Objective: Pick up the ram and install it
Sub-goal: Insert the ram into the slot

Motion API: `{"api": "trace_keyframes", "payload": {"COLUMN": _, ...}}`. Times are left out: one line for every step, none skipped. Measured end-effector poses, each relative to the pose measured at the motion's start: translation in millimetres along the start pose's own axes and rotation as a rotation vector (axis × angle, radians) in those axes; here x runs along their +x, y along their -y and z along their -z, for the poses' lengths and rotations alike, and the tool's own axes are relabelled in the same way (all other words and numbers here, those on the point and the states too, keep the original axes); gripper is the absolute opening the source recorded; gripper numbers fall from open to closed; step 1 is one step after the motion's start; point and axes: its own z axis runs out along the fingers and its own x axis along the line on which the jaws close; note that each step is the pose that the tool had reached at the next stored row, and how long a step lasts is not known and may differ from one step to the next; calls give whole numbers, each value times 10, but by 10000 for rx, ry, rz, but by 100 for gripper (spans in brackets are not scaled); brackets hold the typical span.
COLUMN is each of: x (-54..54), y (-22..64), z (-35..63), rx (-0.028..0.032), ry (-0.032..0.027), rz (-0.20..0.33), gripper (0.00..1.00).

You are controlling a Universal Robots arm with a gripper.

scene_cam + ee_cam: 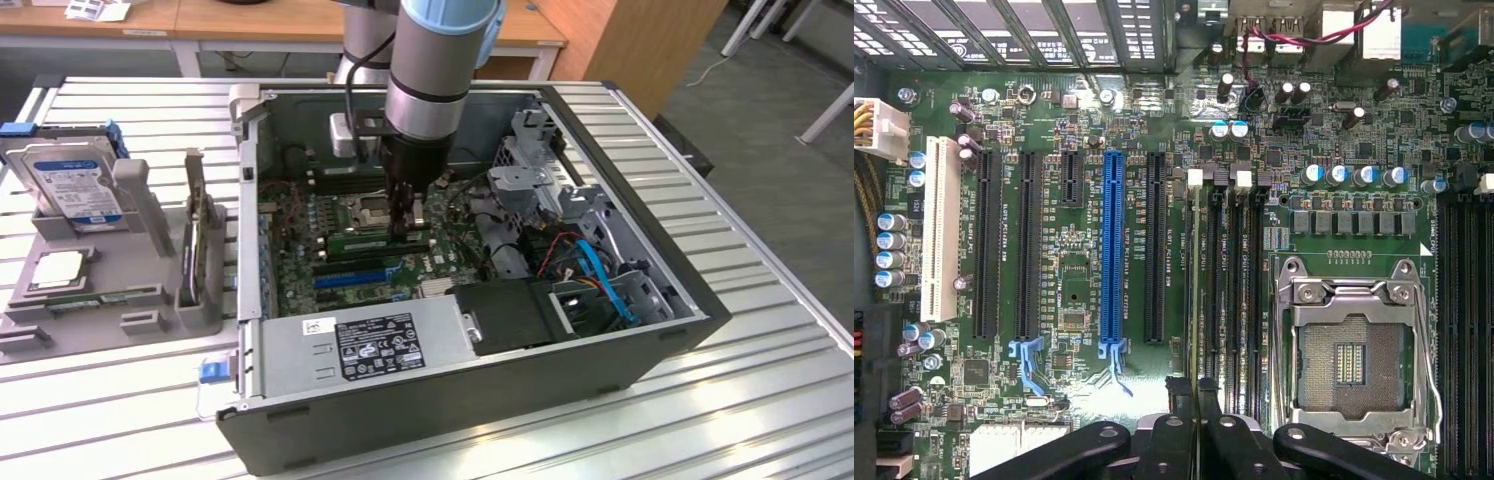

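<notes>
In the exterior view the arm [434, 70] reaches straight down into the open computer case [467, 410]. The gripper [406, 228] sits low over the motherboard, its fingers drawn together on the upper edge of the ram [378, 243]. The ram stands on its long edge among the memory slots, with its long axis running roughly nine o'clock to three o'clock. Whether it is fully seated cannot be told. The power supply [360, 345] lies at six o'clock from it. At nine o'clock from the case a grey tray [80, 335] holds the hard drive [74, 185] and the CPU chip [60, 268]. Everything rests on a ribbed metal table [747, 400], with wooden desks [267, 20] at twelve o'clock and grey floor [787, 200] at three o'clock.

In the wrist view the gripper [1194, 395] shows two black fingers pressed close, pinching the ram [1199, 290], which is seen edge-on as a thin strip. Its long axis runs away from the fingers, parallel to the black memory slots and to the blue slot [1113, 245]. It lies between that blue slot and the open CPU socket [1354, 350], over the green motherboard [1079, 265].
</notes>
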Motion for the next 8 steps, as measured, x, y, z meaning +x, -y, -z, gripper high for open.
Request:
{"api": "trace_keyframes", "payload": {"x": -1, "y": 0, "z": 7, "rx": 2, "ry": 3, "rz": 1, "gripper": 12}}
{"api": "trace_keyframes", "payload": {"x": 0, "y": -1, "z": 18, "rx": 0, "ry": 0, "rz": 1, "gripper": 12}}
{"api": "trace_keyframes", "payload": {"x": 0, "y": -1, "z": 30, "rx": -2, "ry": -4, "rz": 1, "gripper": 12}}
{"api": "trace_keyframes", "payload": {"x": 0, "y": -2, "z": 36, "rx": -1, "ry": -2, "rz": 0, "gripper": 12}}
{"api": "trace_keyframes", "payload": {"x": 0, "y": -2, "z": 35, "rx": -1, "ry": -1, "rz": 0, "gripper": 12}}
{"api": "trace_keyframes", "payload": {"x": 0, "y": -2, "z": 35, "rx": -1, "ry": -1, "rz": 0, "gripper": 12}}
{"api": "trace_keyframes", "payload": {"x": 0, "y": -2, "z": 36, "rx": -1, "ry": -1, "rz": 0, "gripper": 12}}
{"api": "trace_keyframes", "payload": {"x": 0, "y": -3, "z": 36, "rx": -2, "ry": -2, "rz": 0, "gripper": 12}}
